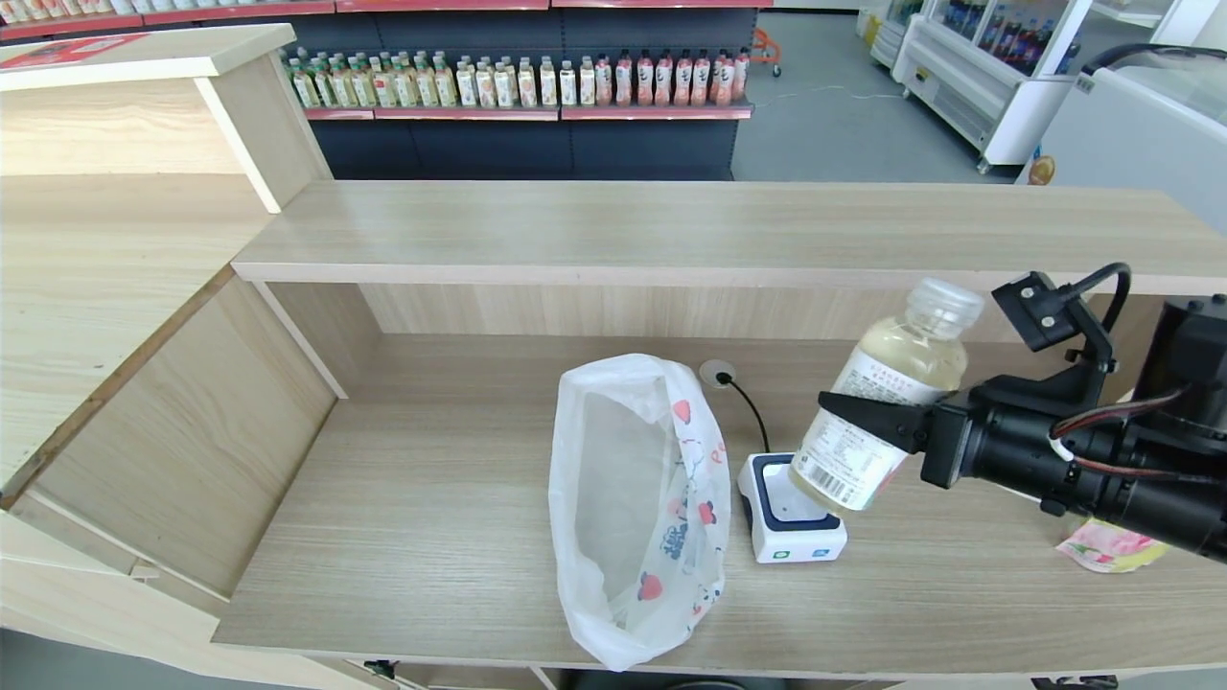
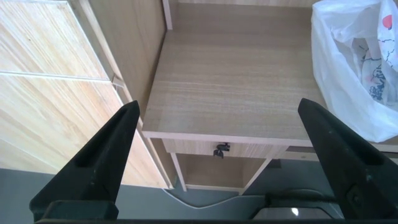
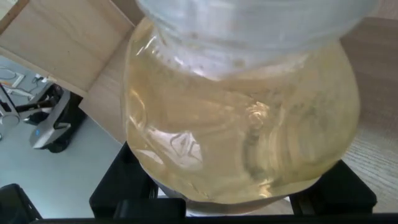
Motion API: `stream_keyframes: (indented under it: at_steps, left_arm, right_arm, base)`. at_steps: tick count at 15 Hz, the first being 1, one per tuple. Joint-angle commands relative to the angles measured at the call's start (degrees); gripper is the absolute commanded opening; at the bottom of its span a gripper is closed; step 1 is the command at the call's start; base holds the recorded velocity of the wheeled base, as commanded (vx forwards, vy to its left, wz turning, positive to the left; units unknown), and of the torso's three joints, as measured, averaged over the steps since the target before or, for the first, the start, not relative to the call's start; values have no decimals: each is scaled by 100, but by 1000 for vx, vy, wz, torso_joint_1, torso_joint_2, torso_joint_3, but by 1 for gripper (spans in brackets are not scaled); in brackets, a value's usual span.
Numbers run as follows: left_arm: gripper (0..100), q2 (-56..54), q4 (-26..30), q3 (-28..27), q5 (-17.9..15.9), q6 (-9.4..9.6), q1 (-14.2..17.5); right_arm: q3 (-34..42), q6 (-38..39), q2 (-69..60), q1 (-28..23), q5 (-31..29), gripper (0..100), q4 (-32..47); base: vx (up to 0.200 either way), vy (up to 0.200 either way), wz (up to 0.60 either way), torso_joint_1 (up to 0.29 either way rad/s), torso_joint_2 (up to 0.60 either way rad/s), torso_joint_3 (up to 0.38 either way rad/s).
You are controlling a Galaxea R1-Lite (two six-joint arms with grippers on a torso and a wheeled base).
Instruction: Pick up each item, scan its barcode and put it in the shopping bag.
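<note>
Left hand open above table edge.
Fingers spread wide apart; white printed shopping bag sits on table near its edge.

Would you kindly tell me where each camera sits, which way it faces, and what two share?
Head view: on the head, facing forward-down at counter, shopping bag, scanner; right gripper holds bottle.
Left wrist view: on that wrist, facing the counter's front edge; open left gripper shows.
Right wrist view: on that wrist, against the bottle; fingers show.
Shared: shopping bag, head and left wrist.
</note>
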Motion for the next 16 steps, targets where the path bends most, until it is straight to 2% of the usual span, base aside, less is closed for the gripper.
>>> stream_keyframes:
  at_steps: [1, 3, 8, 12, 16]
  left_arm:
    - [100, -2, 2, 1, 2, -6, 0]
    - [100, -2, 2, 1, 2, -15, 0]
    - [100, -2, 2, 1, 2, 2, 0]
    - [100, -2, 2, 1, 2, 2, 0]
    - [100, -2, 2, 1, 2, 2, 0]
  right_arm:
    - [-1, 6, 47, 4, 4, 0, -3]
    - [-36, 24, 214, 39, -5, 0, -12]
    - [-493, 208, 970, 610, -31, 0, -12]
    - [-1143, 516, 1857, 707, -462, 0, -12]
    - [-1337, 577, 2455, 970, -585, 0, -12]
  base:
    - [0, 0, 0, 0, 0, 0]
    - [-100, 100, 0, 1, -1, 4]
    - [0, 0, 0, -10, -6, 2]
    - [0, 0, 0, 0, 0, 0]
    - [0, 0, 0, 0, 0, 0]
